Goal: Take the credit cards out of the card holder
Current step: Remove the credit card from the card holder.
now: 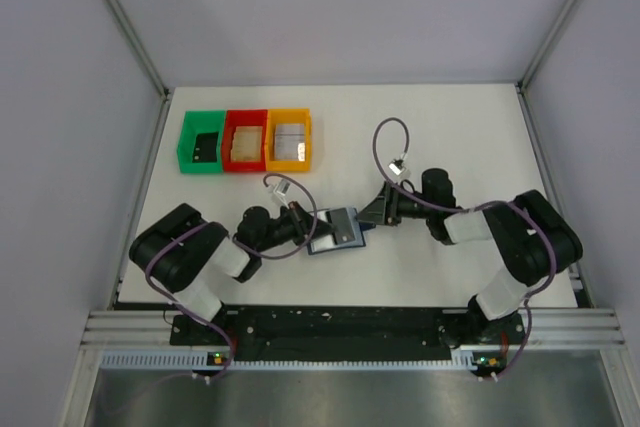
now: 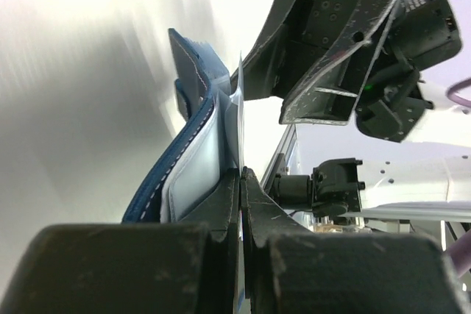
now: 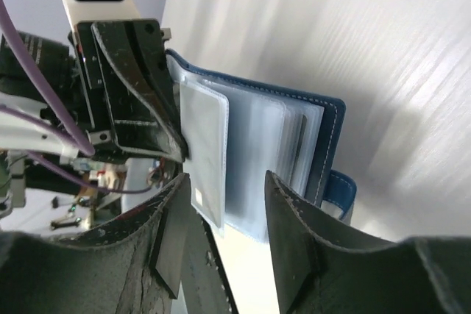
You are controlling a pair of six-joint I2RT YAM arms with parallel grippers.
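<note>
The dark blue card holder [image 1: 337, 230] is held open above the white table between my two grippers. In the right wrist view its clear sleeve leaves fan out from the blue cover [image 3: 327, 137], and a pale silvery-grey credit card [image 3: 202, 145] sits in the outermost leaf. My left gripper [image 2: 241, 176] is shut on the edge of that leaf; it also shows in the right wrist view [image 3: 140, 101]. My right gripper [image 3: 228, 211] is open, its fingers [image 3: 294, 233] either side of the leaves' near edge, not touching them. The blue cover curves up in the left wrist view [image 2: 184, 159].
Green [image 1: 201, 142], red [image 1: 245, 140] and orange [image 1: 289, 139] bins stand in a row at the back left, each with something flat inside. The right arm's gripper body [image 2: 331, 71] sits close above the holder. Enclosure walls surround the table.
</note>
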